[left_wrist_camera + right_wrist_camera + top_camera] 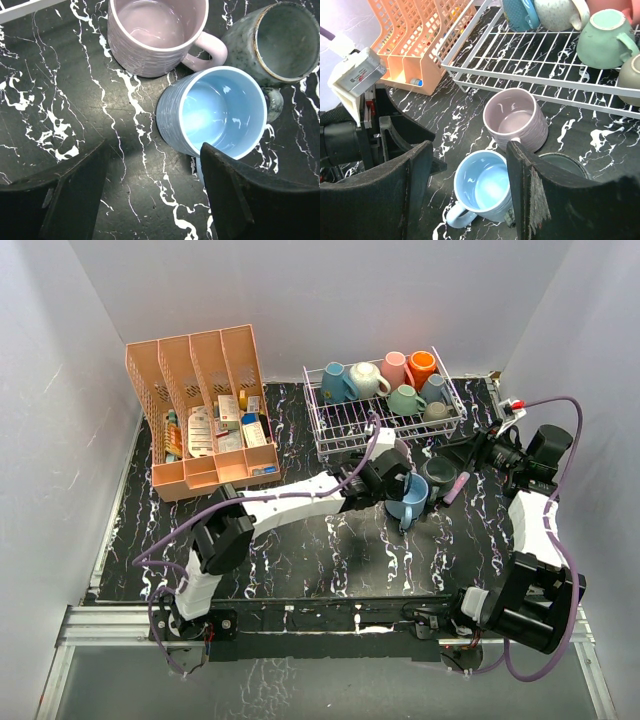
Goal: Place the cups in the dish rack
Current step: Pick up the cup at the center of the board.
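Note:
A light blue cup [215, 112] stands upright on the black marble table, with a lilac cup [155, 35] and a dark grey cup [282, 42] close behind it. My left gripper [154, 147] is open low over the table. Its right fingertip sits beside the blue cup's rim, and nothing lies between the fingers. My right gripper [466, 150] is held open near the dark grey cup, with the lilac cup [515, 120] just beyond. The white wire dish rack [385, 430] holds several cups, among them a teal cup [605, 40] and an orange cup [422, 368].
A salmon-pink slotted organizer [200, 410] full of small packets stands at the back left. A small pink stick [457, 485] lies beside the dark grey cup [440, 472]. The two arms are close together over the three loose cups. The rack's near rim [535, 80] runs just behind them.

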Robot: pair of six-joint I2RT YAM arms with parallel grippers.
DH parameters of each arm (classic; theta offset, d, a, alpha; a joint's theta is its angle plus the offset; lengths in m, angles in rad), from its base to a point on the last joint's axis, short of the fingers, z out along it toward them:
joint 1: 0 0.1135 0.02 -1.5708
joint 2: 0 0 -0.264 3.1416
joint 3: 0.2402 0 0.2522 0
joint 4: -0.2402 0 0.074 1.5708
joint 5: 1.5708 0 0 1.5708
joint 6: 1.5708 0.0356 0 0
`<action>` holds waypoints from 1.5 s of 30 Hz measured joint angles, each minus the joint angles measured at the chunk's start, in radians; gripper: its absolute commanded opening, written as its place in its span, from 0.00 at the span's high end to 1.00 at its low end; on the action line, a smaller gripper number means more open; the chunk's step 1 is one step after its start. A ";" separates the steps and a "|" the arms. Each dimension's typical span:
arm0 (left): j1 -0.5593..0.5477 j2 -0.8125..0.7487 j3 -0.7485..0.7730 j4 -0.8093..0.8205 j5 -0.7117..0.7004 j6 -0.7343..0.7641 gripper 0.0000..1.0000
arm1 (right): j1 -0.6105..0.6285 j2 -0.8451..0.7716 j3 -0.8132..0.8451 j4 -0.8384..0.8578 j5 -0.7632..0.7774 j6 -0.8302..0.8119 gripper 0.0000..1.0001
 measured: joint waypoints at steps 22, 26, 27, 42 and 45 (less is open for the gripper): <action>-0.004 0.241 0.301 -0.111 -0.040 0.074 0.63 | -0.032 0.013 0.000 -0.006 0.040 -0.010 0.37; -0.004 0.262 0.315 -0.133 -0.037 0.086 0.73 | -0.036 0.013 0.000 -0.007 0.041 -0.010 0.37; -0.004 0.266 0.319 -0.134 -0.032 0.089 0.77 | -0.036 0.013 0.000 -0.007 0.042 -0.010 0.37; -0.004 0.279 0.333 -0.133 -0.002 0.108 0.78 | -0.036 0.013 0.000 -0.006 0.045 -0.010 0.37; -0.004 0.279 0.333 -0.136 0.000 0.111 0.77 | -0.036 0.013 0.000 -0.006 0.045 -0.010 0.37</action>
